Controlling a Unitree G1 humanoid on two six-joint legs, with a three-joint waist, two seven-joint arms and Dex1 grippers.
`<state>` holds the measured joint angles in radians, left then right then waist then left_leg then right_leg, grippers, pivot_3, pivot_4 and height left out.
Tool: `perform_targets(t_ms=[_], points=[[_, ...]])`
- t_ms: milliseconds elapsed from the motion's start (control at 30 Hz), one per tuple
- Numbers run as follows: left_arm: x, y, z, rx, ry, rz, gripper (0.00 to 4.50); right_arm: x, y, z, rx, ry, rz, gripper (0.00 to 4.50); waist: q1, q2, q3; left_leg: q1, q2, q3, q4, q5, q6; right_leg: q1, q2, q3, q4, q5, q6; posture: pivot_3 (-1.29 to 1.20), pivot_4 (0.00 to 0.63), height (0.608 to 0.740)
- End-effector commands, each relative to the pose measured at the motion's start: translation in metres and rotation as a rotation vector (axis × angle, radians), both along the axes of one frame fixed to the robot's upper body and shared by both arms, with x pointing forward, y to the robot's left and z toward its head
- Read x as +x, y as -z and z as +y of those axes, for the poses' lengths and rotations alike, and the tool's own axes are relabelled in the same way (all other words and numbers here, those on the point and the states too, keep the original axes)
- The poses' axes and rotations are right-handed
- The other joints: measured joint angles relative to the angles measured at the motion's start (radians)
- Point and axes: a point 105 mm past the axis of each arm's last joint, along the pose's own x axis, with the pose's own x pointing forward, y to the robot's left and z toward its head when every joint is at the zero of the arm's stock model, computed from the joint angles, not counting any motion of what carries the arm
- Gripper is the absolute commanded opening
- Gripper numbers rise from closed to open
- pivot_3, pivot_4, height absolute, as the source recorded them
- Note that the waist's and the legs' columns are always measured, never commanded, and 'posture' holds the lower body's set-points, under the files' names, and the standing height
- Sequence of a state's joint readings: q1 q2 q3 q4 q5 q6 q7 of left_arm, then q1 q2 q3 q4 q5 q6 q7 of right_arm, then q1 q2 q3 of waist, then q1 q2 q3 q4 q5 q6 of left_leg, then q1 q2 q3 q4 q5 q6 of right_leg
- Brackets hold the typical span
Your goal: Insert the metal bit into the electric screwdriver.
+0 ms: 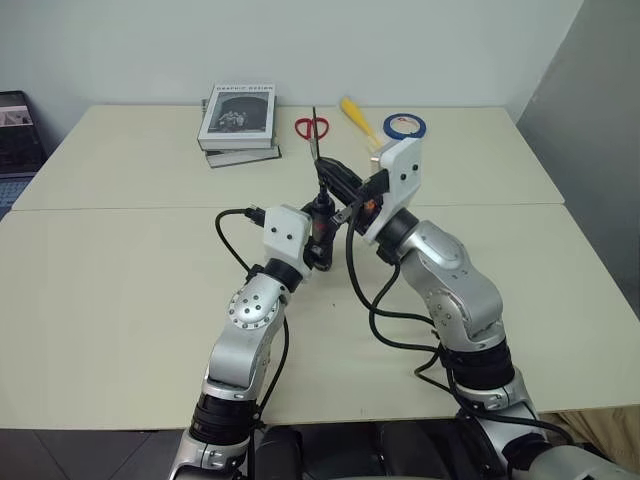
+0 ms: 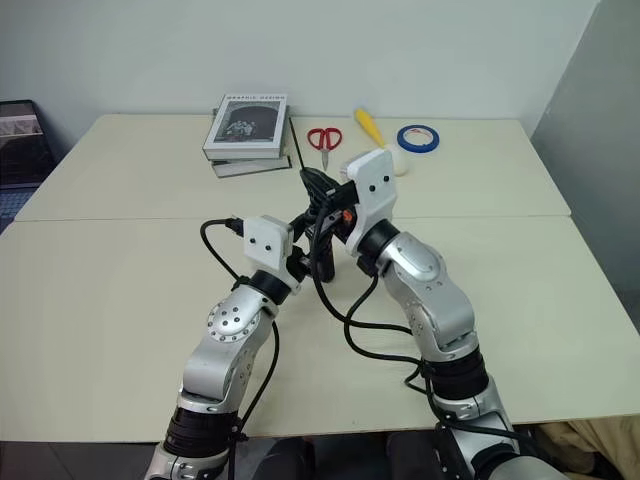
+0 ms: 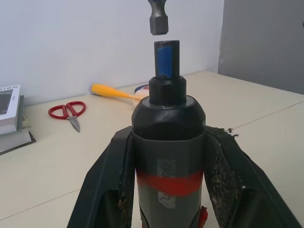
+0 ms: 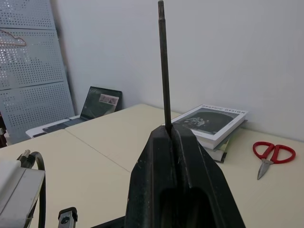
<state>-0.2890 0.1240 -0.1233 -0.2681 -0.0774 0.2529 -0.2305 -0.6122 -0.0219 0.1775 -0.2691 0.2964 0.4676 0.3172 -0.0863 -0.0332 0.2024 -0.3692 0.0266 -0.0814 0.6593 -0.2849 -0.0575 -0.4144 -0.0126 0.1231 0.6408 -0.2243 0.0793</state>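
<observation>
Left gripper (image 3: 166, 190) jaws clamp the black red-banded pen-shaped electric screwdriver (image 3: 167, 142) upright, blue socket exposed; right gripper (image 4: 173, 130) jaws pinch the thin grey metal bit (image 4: 163, 61) just above, apparently for insertion.

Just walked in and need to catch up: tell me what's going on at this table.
The left gripper is shut on the black pen-shaped electric screwdriver with a red band, blue tip up. The right gripper is shut on the thin grey metal bit, held above the beige table. The bit is not yet in the screwdriver. Red-handled scissors and stacked books lie behind.
</observation>
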Motion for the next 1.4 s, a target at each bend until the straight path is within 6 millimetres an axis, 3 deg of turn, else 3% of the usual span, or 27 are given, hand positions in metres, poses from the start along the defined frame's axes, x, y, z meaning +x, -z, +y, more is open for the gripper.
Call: perform_targets(t_ms=[33,1033,1400], points=[[-0.001,-0.008,0.008,0.003,-0.032,-0.033,1.64,-0.009,-0.018,-0.005,0.045,0.006,-0.074,0.0,0.0,0.0,0.0,0.0,0.0,0.0,0.0,0.0,0.0,0.0,0.0,0.0,0.0,0.0,0.0,0.0,0.15,0.74],[-0.001,-0.007,0.007,0.004,-0.027,-0.031,1.64,-0.013,-0.008,0.003,0.003,0.004,-0.036,0.0,0.0,0.0,0.0,-0.008,0.0,0.0,0.0,0.0,0.0,-0.007,0.0,0.0,0.0,0.001,0.002,0.0,0.15,0.74],[-0.002,-0.007,0.006,0.007,-0.021,-0.033,1.64,-0.015,-0.017,0.008,-0.027,-0.005,-0.004,0.0,0.0,0.0,0.0,-0.008,0.0,-0.001,0.0,0.0,0.0,-0.007,0.0,-0.001,0.0,0.001,0.002,0.0,0.15,0.74]])
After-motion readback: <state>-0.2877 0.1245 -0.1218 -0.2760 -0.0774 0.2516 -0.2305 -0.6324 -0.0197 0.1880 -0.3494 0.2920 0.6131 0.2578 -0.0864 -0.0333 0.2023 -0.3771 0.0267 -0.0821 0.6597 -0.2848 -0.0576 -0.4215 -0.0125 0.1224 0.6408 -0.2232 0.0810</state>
